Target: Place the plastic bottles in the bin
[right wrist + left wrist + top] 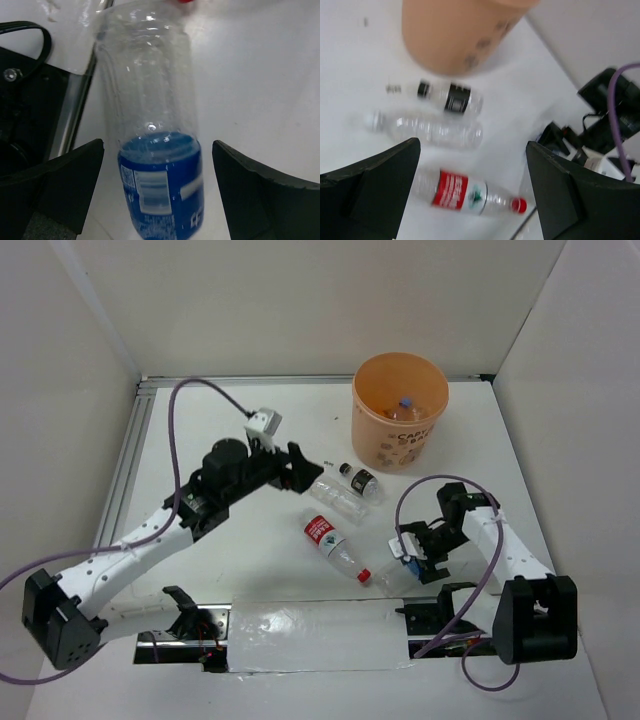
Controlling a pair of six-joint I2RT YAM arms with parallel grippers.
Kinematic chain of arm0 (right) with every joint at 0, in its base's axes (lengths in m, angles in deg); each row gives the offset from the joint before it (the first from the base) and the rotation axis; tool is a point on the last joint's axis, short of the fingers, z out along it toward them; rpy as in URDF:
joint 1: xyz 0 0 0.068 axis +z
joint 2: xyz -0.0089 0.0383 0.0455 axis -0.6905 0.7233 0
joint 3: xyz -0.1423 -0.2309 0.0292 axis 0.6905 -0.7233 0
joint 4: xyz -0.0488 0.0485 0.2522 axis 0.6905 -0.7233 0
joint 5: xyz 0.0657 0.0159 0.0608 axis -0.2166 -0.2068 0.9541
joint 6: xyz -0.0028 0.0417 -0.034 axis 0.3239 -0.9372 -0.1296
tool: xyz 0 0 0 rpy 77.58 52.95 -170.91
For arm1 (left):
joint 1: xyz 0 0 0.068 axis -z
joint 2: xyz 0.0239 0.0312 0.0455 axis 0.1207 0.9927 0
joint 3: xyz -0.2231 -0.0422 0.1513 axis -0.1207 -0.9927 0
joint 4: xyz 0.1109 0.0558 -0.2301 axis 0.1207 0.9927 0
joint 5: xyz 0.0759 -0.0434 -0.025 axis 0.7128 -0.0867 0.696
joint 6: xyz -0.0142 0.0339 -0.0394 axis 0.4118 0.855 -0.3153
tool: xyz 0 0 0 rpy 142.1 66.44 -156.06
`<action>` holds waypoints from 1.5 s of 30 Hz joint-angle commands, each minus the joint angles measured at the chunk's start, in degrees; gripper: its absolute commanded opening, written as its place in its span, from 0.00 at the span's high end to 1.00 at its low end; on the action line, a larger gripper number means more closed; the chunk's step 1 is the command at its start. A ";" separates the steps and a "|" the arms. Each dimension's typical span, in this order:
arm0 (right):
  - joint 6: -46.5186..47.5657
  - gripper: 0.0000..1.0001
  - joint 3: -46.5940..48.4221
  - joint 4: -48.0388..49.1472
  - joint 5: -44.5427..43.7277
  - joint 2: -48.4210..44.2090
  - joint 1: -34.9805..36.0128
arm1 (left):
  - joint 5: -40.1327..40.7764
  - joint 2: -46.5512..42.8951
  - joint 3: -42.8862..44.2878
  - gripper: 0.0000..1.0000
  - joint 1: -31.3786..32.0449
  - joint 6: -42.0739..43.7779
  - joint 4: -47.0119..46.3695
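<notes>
Left hand [303, 469] spread wide beside a clear bottle [337, 496] in the middle of the counter [250, 420]; right hand [408, 558] spread wide around a blue-label bottle [159, 150], not touching it

- Bin [375, 440], upper right of centre: dark capital lettering on wall, only partly readable.
- Red-label bottle [457, 191]: white print, blurred.
- Black-label bottle [455, 97]: pale print, illegible.
- Blue-label bottle [160, 190]: white fine-print panels, unreadable.

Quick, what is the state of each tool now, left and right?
Left tool: open, holding nothing.
Right tool: open, either side of the blue-labelled bottle, not gripping it.
</notes>
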 commanded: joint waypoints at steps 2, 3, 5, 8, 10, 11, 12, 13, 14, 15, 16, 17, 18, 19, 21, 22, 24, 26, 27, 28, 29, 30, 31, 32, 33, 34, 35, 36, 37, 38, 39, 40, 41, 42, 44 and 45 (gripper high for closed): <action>12.91 0.06 -3.09 2.08 -3.40 1.92 3.60 | 8.06 -5.13 -10.93 0.01 4.01 -13.10 4.38; 12.37 0.07 -3.70 3.92 -3.40 3.14 4.47 | 10.60 -6.44 -12.07 0.01 5.41 -17.83 5.08; 10.35 0.11 -5.20 6.56 -4.01 3.77 7.20 | 12.64 -7.07 -14.54 0.01 5.95 -22.95 6.58; 5.61 0.39 -5.21 9.38 -4.72 4.29 9.14 | 15.02 -7.07 -15.34 0.01 7.53 -29.20 8.08; 1.57 0.55 -1.54 8.51 -2.71 4.83 9.84 | 15.55 -6.37 -15.34 0.01 8.41 -32.36 8.69; -0.10 0.60 0.40 7.81 -0.35 4.83 9.84 | 15.55 -4.89 -15.34 0.01 8.41 -33.68 8.69; -2.29 0.65 2.51 7.02 1.07 4.83 9.84 | 14.94 -4.35 -15.34 0.01 8.41 -34.91 8.69; -6.75 0.67 7.40 7.01 2.65 4.04 9.32 | 14.94 -3.74 -15.34 0.01 8.41 -36.66 8.08; -9.06 0.67 10.15 7.01 5.97 3.43 8.80 | 14.94 -2.25 -14.82 0.01 8.41 -37.99 8.60; -14.04 0.69 15.92 7.01 9.57 2.29 8.27 | 14.24 -0.67 -14.03 0.01 8.41 -40.00 9.30; -16.79 0.69 19.02 7.01 9.61 2.28 8.26 | 14.23 -0.66 -14.02 0.01 8.41 -40.02 9.83; -19.86 0.70 22.19 8.23 12.65 1.76 8.26 | 14.23 0.13 -13.24 0.01 8.94 -41.33 10.36; -22.76 0.70 25.26 9.63 14.07 1.75 8.26 | 13.54 1.79 -12.45 0.01 8.94 -42.30 11.15; -27.06 0.70 31.47 9.65 15.57 2.27 8.26 | 12.49 2.67 -11.92 0.01 8.94 -42.83 12.46; -32.43 0.71 37.39 13.66 19.17 3.23 8.26 | 12.48 4.34 -10.16 0.01 8.94 -43.70 15.18; -38.55 0.71 42.47 15.69 20.06 3.77 8.26 | 11.69 6.01 -9.54 0.01 9.46 -44.50 16.42; -45.35 0.71 46.02 21.31 21.46 4.47 8.26 | 11.16 7.25 -9.01 0.01 9.47 -44.50 16.96; -57.82 0.69 47.61 34.74 20.25 4.48 8.26 | 11.16 8.04 -9.62 0.01 10.17 -45.73 16.00; -61.26 0.68 47.62 39.48 17.80 4.48 8.26 | 11.16 8.91 -9.63 0.01 10.78 -45.73 15.38; -63.81 0.66 47.62 46.49 16.30 5.08 8.26 | 11.16 9.53 -9.63 0.01 10.79 -45.73 14.33; -66.19 0.65 48.31 48.82 14.89 6.74 8.26 | 11.16 10.32 -9.63 0.01 10.79 -45.73 14.32; -66.21 0.65 49.10 49.98 12.53 8.15 8.26 | 11.16 12.07 -9.63 0.01 10.79 -45.73 13.45; -66.21 0.64 49.81 51.47 11.37 9.73 8.26 | 11.16 13.13 -9.63 0.01 11.31 -45.73 12.92; -66.82 0.64 50.34 52.35 10.75 12.79 7.57 | 10.63 14.19 -8.93 0.01 11.31 -45.21 12.39; -66.83 0.62 50.34 53.49 10.75 14.13 6.17 | 10.63 15.41 -8.14 0.01 11.31 -44.42 12.39; -68.57 0.54 50.34 57.60 10.75 16.49 5.02 | 10.63 18.82 -7.44 0.01 11.84 -44.42 12.39; -68.58 0.54 49.82 57.64 10.75 17.65 5.01 | 10.63 18.85 -7.43 0.01 11.84 -43.81 11.69; -68.58 0.49 49.82 58.16 10.75 18.88 4.40 | 10.63 19.81 -6.91 0.01 11.84 -43.80 11.68; -68.58 0.42 49.82 58.86 10.75 20.02 4.40 | 10.63 21.47 -6.90 0.01 12.36 -43.80 11.68; -69.11 0.21 50.34 58.87 10.75 22.47 3.79 | 10.63 22.19 -6.90 0.01 12.37 -43.80 10.55; -69.11 0.14 51.73 58.35 10.75 23.62 3.26 | 10.63 22.89 -6.90 0.01 12.37 -43.80 10.02; -70.59 0.06 52.44 57.82 11.44 25.46 3.25 | 11.15 24.03 -6.90 0.01 12.98 -43.80 9.32; -71.65 0.00 53.15 57.81 11.45 25.48 2.30 | 11.16 24.65 -6.20 0.01 12.98 -43.80 9.31; -73.14 0.00 53.15 58.42 12.15 26.09 1.15 | 11.16 25.18 -5.50 0.01 12.98 -43.80 9.31; -75.87 0.00 53.16 59.13 12.86 25.57 0.62 | 11.68 25.80 -4.80 0.01 13.51 -43.80 9.31; -76.66 0.00 53.16 59.65 12.86 24.52 0.01 | 11.68 26.67 -4.79 0.02 13.51 -43.28 9.31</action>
